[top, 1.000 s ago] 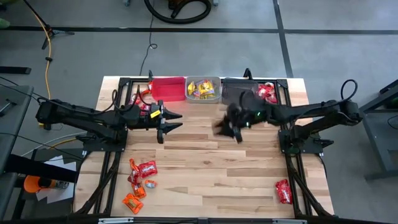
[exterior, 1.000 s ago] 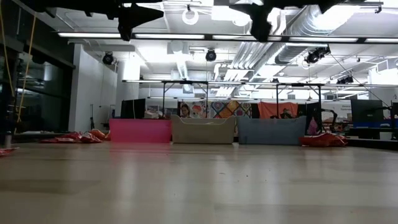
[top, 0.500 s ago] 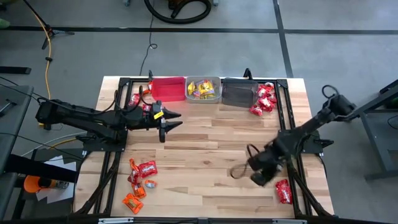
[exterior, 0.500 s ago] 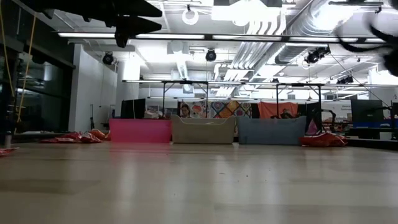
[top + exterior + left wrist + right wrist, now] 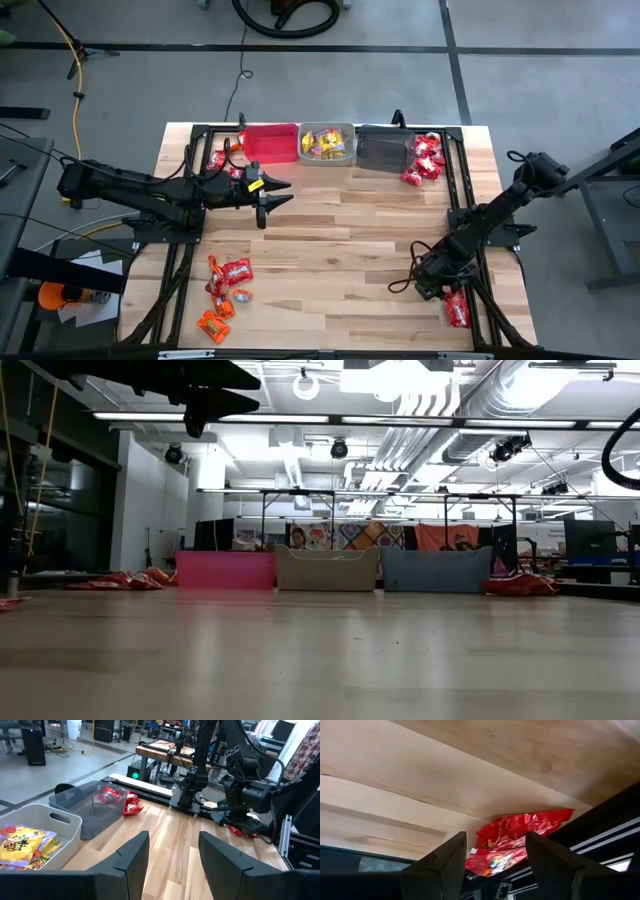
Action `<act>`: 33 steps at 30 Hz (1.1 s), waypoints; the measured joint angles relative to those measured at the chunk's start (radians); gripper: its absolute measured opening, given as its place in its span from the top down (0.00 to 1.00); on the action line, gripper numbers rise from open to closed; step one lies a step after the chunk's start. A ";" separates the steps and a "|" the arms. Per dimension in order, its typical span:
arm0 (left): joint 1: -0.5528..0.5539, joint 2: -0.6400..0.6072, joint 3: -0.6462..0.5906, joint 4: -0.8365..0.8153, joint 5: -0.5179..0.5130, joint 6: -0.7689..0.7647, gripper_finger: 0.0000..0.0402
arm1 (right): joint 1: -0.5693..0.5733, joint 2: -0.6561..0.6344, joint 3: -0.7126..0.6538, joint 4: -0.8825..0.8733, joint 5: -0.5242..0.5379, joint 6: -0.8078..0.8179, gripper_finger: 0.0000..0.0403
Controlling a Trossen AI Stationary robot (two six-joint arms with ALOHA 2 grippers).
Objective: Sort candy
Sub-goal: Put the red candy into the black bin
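Red, orange and yellow candy (image 5: 218, 160) lies in heaps: near left (image 5: 225, 290), left of the red bin and right of the dark bin (image 5: 425, 158). One red candy packet (image 5: 456, 308) lies flat near the table's near right corner. My right gripper (image 5: 432, 288) is open and slants down just beside that packet (image 5: 515, 842), which shows past its spread fingers (image 5: 495, 865); nothing is between them. My left gripper (image 5: 275, 192) hangs open and nearly level above the table's far left middle (image 5: 172, 855), well clear of the boards (image 5: 215, 395).
Three bins stand in a row at the far edge: red (image 5: 270, 142), clear grey with yellow candy (image 5: 327, 143), and dark (image 5: 385, 148) with nothing inside (image 5: 107, 796). Black frame rails (image 5: 462, 250) run along both sides. Bare boards lie in the middle (image 5: 340, 240).
My right gripper has swung from in front of the dark bin toward the table's near right corner, sinking and rolling over as it went, and has slowed above the lone red packet. It has stayed open.
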 joint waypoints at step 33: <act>0.000 -0.028 -0.001 0.010 -0.140 -0.001 0.61 | -0.061 0.133 0.083 0.040 0.121 -0.324 0.97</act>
